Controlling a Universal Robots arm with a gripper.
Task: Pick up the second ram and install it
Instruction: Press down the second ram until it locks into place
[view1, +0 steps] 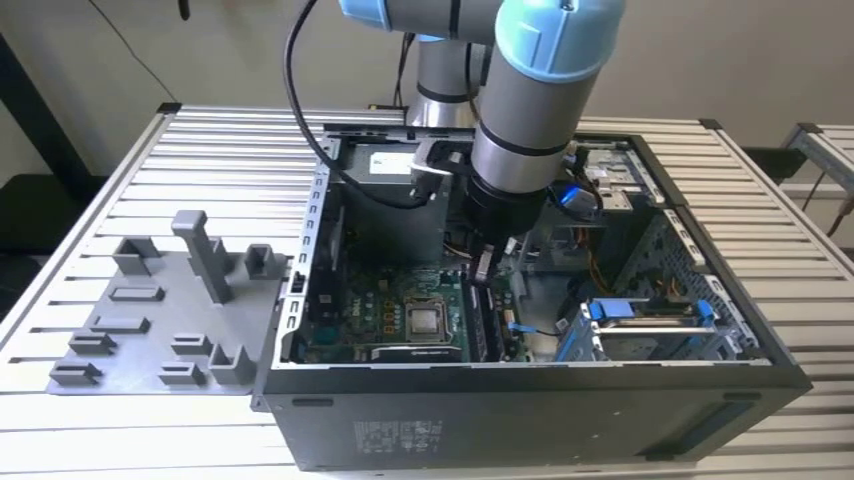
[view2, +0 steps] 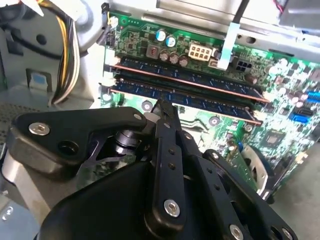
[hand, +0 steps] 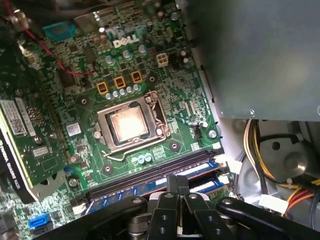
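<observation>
Blue second ram (view2: 200, 102) sits in its slot on the green motherboard (hand: 75, 100), beside another blue strip (view2: 190, 75) in the neighbouring slot. Gripper (view2: 164, 106) is down inside the black computer case (view1: 534, 390), fingers pinched together, tip touching the ram's top edge. Grey tray (view1: 147, 310) lies on the table (view1: 80, 440).

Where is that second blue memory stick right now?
The second ram stands on edge in the motherboard slots inside the open computer case, beside another blue stick. In the second wrist view the gripper is right at its top edge.
</observation>
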